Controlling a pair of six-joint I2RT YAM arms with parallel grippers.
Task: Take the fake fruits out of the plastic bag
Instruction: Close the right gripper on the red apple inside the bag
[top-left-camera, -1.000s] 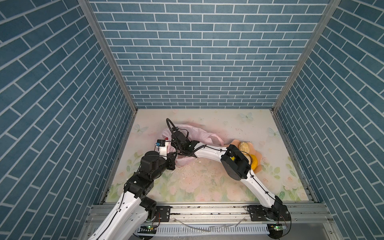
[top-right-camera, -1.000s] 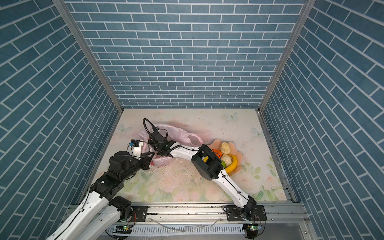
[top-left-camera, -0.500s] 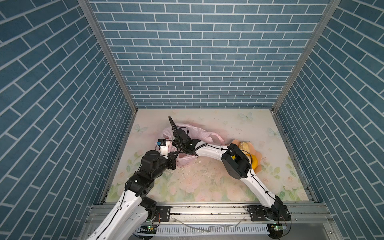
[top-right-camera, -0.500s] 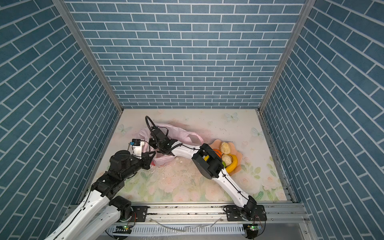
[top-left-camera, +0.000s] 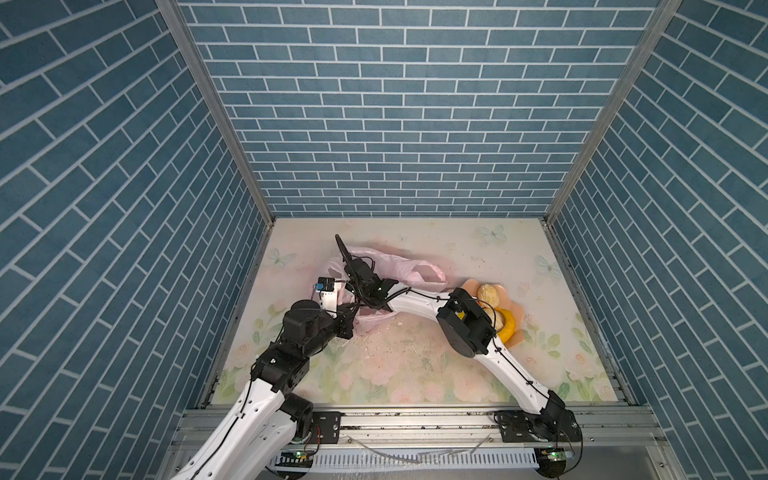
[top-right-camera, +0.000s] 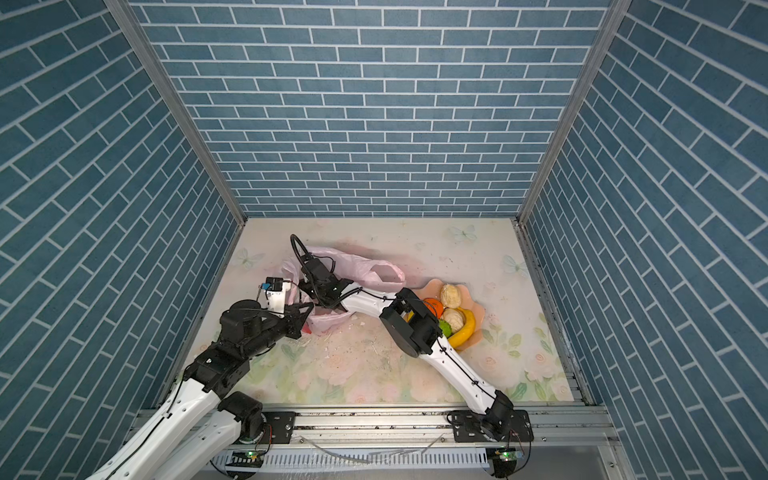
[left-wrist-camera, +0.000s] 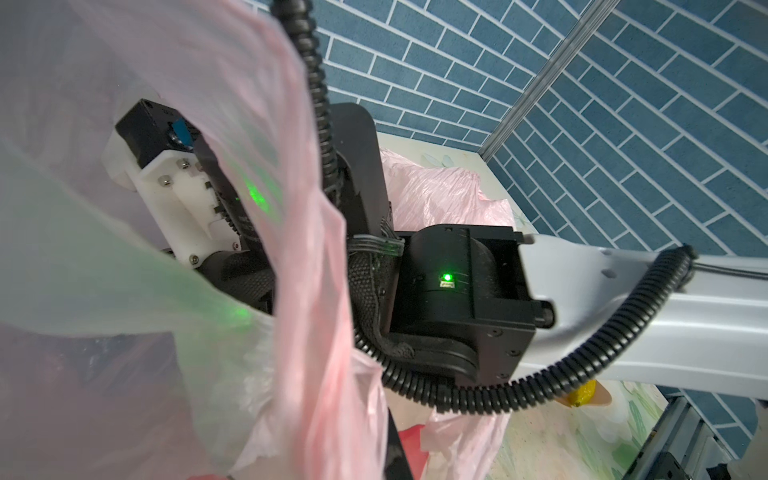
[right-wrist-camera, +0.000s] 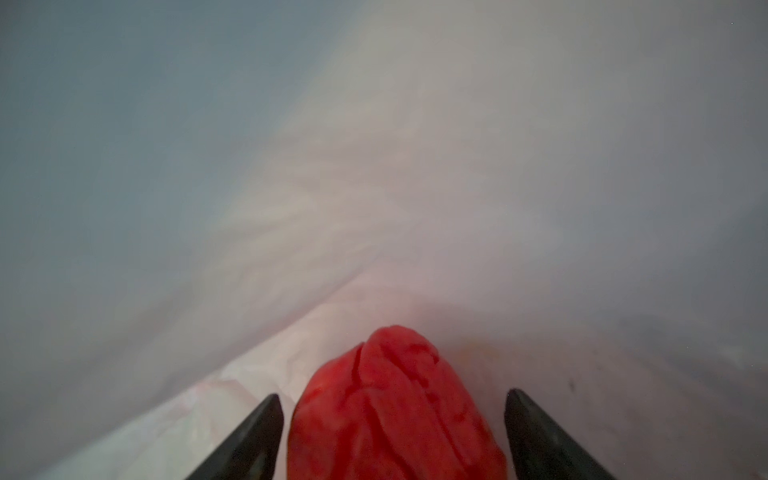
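Your right end effector (right-wrist-camera: 392, 397) gapes wide astride the red apple (right-wrist-camera: 395, 428) inside the plastic bag (top-right-camera: 365, 268); left end effector (top-right-camera: 306, 309) pinches its rim.

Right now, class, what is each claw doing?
Left claw: closed, pinching the plastic bag.
Right claw: open inside the bag, straddling the red apple, not gripping it.

Apple (right-wrist-camera: 395, 411) inside bag (top-left-camera: 399, 270); bowl (top-right-camera: 478, 312) right of bag, holding banana (top-right-camera: 465, 330).

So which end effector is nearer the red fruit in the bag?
Right. The right end effector is inside the plastic bag, open fingers flanking the red fruit; the left end effector pinches the bag's rim.
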